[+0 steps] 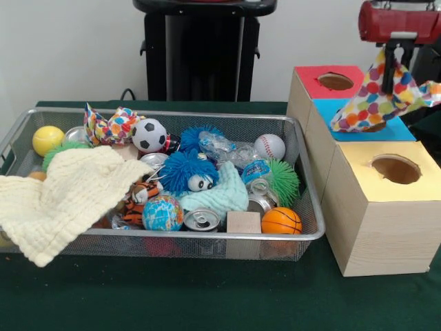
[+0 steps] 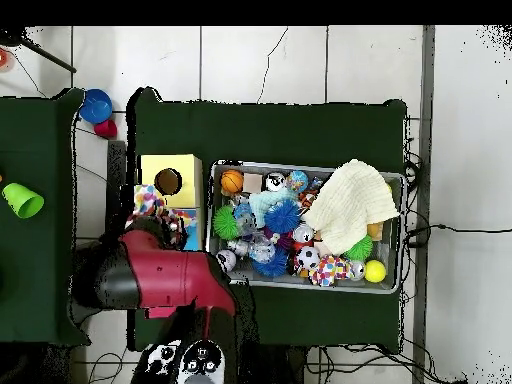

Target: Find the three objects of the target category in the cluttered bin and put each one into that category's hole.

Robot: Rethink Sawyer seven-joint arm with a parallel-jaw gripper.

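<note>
My gripper (image 1: pixel 390 83) is shut on a confetti cloth (image 1: pixel 375 96), white with red, orange, blue and yellow patches. It holds the cloth above the blue-topped box, just behind the largest wooden box. That box's yellow-surround hole (image 1: pixel 396 169) is open and uncovered. In the overhead view the held cloth (image 2: pixel 148 203) hangs next to the yellow hole (image 2: pixel 168 181), partly under the red arm. A second confetti cloth (image 1: pixel 110 127) lies in the wire mesh bin (image 1: pixel 207 236) at its back left; it also shows in the overhead view (image 2: pixel 330 270). No third one shows.
The bin holds a big pale-yellow waffle cloth (image 1: pixel 69 200) draped over its front rim at the left, a mint-green cloth (image 1: pixel 220 196), balls, cans and fuzzy toys. The red-surround hole (image 1: pixel 335 81) is at the back. The held cloth hides the blue box's hole.
</note>
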